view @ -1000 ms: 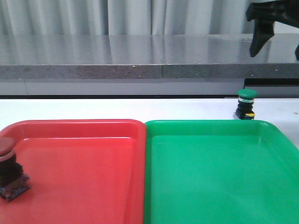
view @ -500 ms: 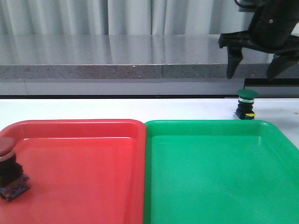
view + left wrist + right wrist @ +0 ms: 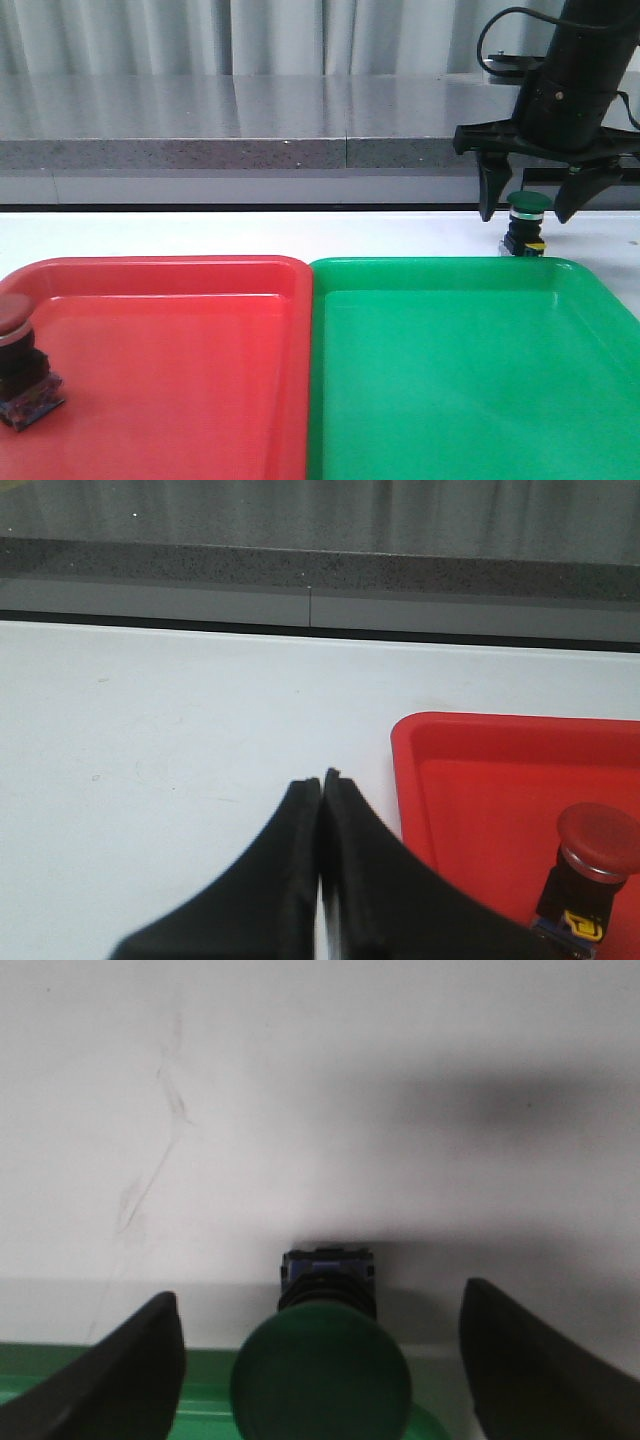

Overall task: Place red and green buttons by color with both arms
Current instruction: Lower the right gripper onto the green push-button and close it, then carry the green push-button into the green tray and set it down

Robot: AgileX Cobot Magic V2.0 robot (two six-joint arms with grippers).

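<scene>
The green button (image 3: 527, 224) stands upright on the white table just behind the green tray (image 3: 470, 400). My right gripper (image 3: 528, 212) is open, its fingers on either side of the button's cap without touching. In the right wrist view the green button (image 3: 322, 1380) sits between the spread fingers (image 3: 135, 1380). The red button (image 3: 20, 365) stands in the red tray (image 3: 180, 380) near its left edge; it also shows in the left wrist view (image 3: 593, 865). My left gripper (image 3: 321, 785) is shut and empty, over the white table beside the red tray (image 3: 480, 780).
A grey stone ledge (image 3: 250, 125) runs along the back of the table with a curtain behind it. The two trays sit side by side, touching, at the table's front. A cable loops off the right arm (image 3: 575, 70).
My right arm has come down from the upper right and leftward, until its open fingers straddle the green button. The buttons and trays have not moved.
</scene>
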